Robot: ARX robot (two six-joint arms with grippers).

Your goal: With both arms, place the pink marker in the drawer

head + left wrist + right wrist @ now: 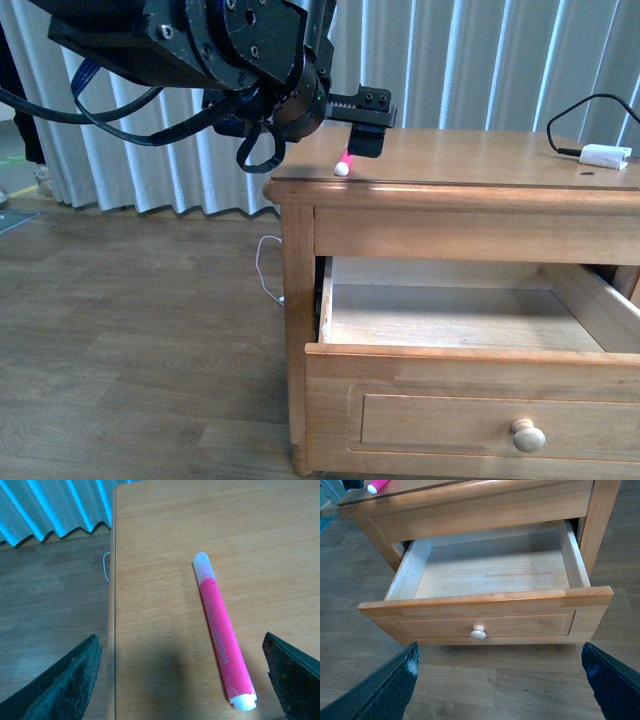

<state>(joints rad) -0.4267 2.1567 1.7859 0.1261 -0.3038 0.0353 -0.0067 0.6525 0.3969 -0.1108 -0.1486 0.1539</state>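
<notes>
The pink marker [222,632] lies flat on the cabinet top near its left front corner, white end toward the edge; it also shows as pink marker [345,162] and pink marker [378,485]. My left gripper [182,680] hangs open just above it, the marker lying between the fingers but nearer one of them. In the front view the left gripper [365,140] sits right over the marker. The drawer [470,385] stands pulled out and empty, its knob [478,632] facing me. My right gripper [500,680] is open, back from the drawer front over the floor.
A white plug block [606,155] with a black cable rests at the cabinet top's far right. The cabinet top's left edge [114,605] drops to a wooden floor [50,605]. Curtains [480,60] hang behind the cabinet. A thin white cord [265,265] lies on the floor.
</notes>
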